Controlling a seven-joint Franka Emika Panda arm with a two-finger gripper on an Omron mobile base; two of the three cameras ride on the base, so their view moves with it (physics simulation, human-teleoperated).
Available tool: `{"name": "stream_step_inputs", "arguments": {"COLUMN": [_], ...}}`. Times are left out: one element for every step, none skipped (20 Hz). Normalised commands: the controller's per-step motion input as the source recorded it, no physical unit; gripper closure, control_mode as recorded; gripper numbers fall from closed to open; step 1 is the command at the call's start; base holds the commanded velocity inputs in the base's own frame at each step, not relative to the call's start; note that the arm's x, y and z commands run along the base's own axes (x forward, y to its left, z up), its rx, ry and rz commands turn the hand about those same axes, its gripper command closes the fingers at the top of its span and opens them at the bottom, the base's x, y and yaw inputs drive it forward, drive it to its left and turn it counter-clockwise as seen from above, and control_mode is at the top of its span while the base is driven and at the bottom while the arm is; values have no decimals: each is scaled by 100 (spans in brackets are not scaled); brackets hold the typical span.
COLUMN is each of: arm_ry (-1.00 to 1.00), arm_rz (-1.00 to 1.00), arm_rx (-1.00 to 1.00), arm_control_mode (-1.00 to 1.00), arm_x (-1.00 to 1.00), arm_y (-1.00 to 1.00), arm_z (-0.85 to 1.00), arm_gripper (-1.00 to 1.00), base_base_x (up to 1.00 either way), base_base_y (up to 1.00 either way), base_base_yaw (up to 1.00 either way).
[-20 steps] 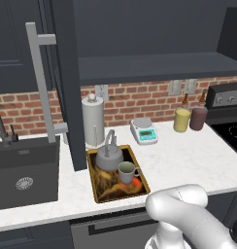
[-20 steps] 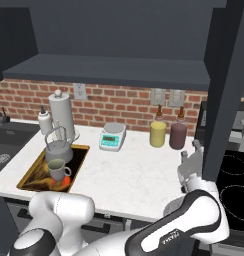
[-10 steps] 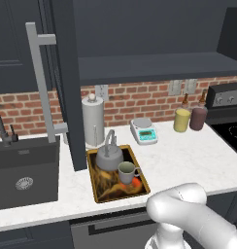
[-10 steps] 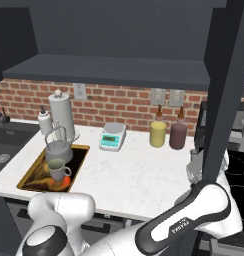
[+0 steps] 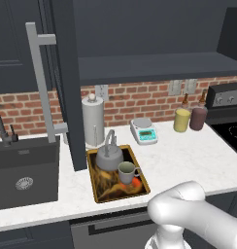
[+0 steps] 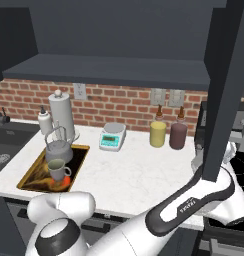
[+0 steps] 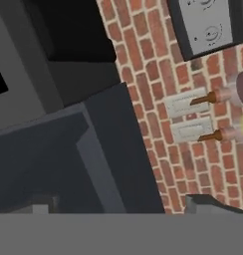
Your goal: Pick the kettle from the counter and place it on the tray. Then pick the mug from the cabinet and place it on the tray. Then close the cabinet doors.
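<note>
While the yellow jar (image 6: 157,133) and maroon jar (image 6: 178,135) stand beside the open cabinet door (image 6: 225,90), your claw (image 6: 200,161) sits spread wide just behind that door. Kettle (image 5: 110,156) and mug (image 5: 126,172) rest on the tray (image 5: 141,178), well apart from it.

The robot is a glossy white arm (image 6: 204,197) built of thick, rounded tube segments with smooth, bulging elbow shells (image 5: 188,209). A curved dark charcoal band (image 6: 181,210) runs along one segment at a joint and carries small white lettering, too small to read. Nearer the base, well back from the hand, a round white housing ends in a flat grey cap ringed in black (image 6: 56,240), and the surface shows no cables or screws that can be made out.
</note>
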Motion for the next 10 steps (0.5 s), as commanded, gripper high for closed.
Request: {"name": "stream_step_inputs", "arguments": {"arm_ry": [0,-5,-8,-10,-14,-19,-25,-27,-28,-26], "arm_rz": [1,5,7,7,8,9,10,9,8,6], "arm_rx": [18,21,24,26,29,32,35,36,39,38], "arm_control_mode": [-100,-100,-100,-100,-100,-100,-100,-100,-100,-100], "arm_x": [28,25,23,21,16,16,12,9,4,3], "arm_y": [-12,-9,-10,-10,-10,-10,-12,-14,-17,-19], "arm_z": [-6,-9,-8,-7,-8,-11,-9,-4,0,0], "arm_gripper": [-100,-100,-100,-100,-100,-100,-100,-100,-100,-100], "base_base_x": [0,0,0,0,0,0,0,0,0,0], "base_base_y": [0,0,0,0,0,0,0,0,0,0], "base_base_yaw": [0,0,0,0,0,0,0,0,0,0]}}
